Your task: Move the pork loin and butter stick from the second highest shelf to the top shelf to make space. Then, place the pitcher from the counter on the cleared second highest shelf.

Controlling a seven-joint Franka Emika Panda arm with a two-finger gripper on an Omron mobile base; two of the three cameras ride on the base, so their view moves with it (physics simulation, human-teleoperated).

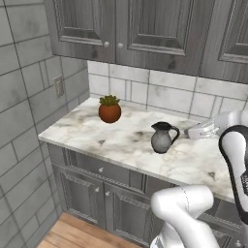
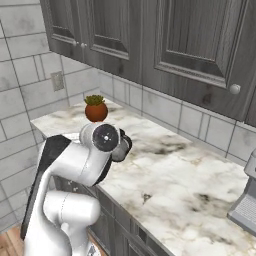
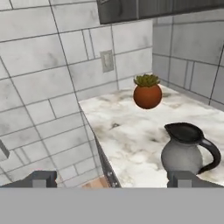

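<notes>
The dark grey pitcher (image 1: 162,138) stands upright on the marble counter (image 1: 121,143), handle to its right. My gripper (image 1: 193,132) hovers just right of it at about handle height, open, with nothing between its fingers. In the hand view the pitcher (image 3: 186,151) sits low on the right, behind the right fingertip (image 3: 183,178), and the gripper (image 3: 111,179) is spread wide. In the right base view my arm covers most of the pitcher (image 2: 124,145). The pork loin, the butter stick, the second highest shelf and the top shelf are out of view.
A terracotta pot with a green plant (image 1: 110,110) stands at the counter's back left, near the tiled side wall with an outlet (image 1: 59,86). Dark upper cabinets (image 1: 145,29) hang over the counter. A grey appliance (image 2: 245,205) sits at the far right.
</notes>
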